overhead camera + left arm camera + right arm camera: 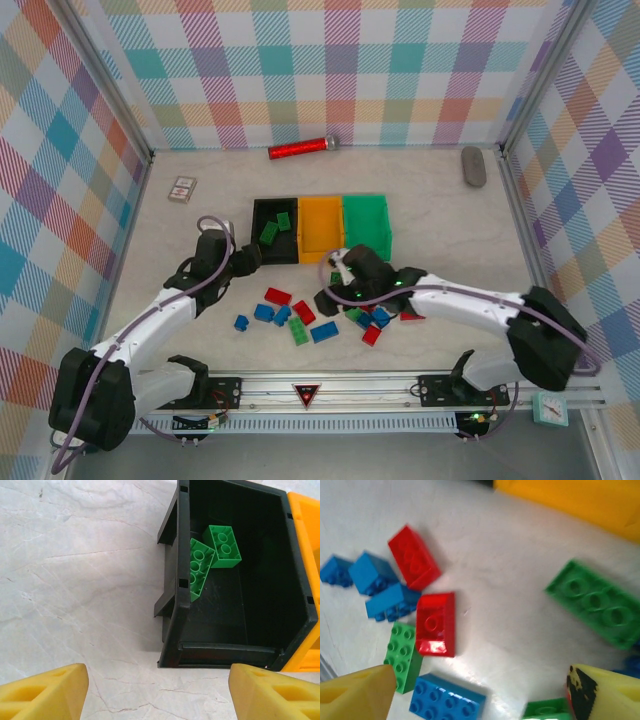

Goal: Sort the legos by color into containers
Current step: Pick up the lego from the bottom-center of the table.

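Sorting stands at the pick-up step: the right fingers [355,692] are apart and empty above the loose legos [303,312], which lie on the tabletop [450,230] on the near side of the black bin [256,225], toward the arm bases. The left fingers [45,692] are also apart and empty, just off the near edge of the black bin, with bare tabletop between them. Containers: three, joined in a row, namely the black bin, the orange bin [321,235] against its right wall, and the green bin [367,228] beyond that. Legos inside the black bin: two green bricks [222,545], touching each other. The other two bins appear to hold none. The right wrist view shows two red bricks [436,624], at least five blue bricks [447,702] and three green ones [597,602]. In the top view the right arm covers part of the pile, so the full total cannot be told. The next move probably calls for lowering the right fingers astride a single brick. The blue one nearest the gap has a red and a green neighbour just beside it, so a clean straddle is required. Blue presumably goes to a bin other than the black bin.
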You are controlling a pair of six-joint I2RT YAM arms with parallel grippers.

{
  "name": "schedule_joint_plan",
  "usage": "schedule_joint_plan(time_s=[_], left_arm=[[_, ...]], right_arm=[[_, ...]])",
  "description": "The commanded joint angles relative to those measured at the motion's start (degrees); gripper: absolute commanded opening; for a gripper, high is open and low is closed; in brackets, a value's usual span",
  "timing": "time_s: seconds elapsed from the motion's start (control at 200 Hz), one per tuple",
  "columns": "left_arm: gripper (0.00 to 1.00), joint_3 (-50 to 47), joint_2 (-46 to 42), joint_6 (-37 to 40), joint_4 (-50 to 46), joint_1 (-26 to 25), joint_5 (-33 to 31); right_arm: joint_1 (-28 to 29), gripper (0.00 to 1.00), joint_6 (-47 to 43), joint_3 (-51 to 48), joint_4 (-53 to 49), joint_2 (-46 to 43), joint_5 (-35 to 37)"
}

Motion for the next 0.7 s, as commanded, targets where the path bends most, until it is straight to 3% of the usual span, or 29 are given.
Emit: schedule_joint_plan(time_s=[0.0,0.275,0.595,0.695], left_arm=[[0.74,-2.24,-1.66,-1.04,5.95,0.40,1.18],[0.74,-2.43,-2.93,-1.61,5.29,0.42,3.62],[0.74,-2.32,-3.47,-0.90,4.91,0.41,4.08],[0.74,-2.23,-3.31,-0.73,4.90,0.45,4.37]], right_arm=[[4.07,0.81,-1.07,6.66,-6.45,6.81,2.68],[8.11,0.75,0.95,17.23,-9.52,20.35,5.55],[8.18,0.67,2.44,19.79,-11.24,25.73,6.33],[8.18,0.60,2.90,20.31,-11.19,26.87,6.65]])
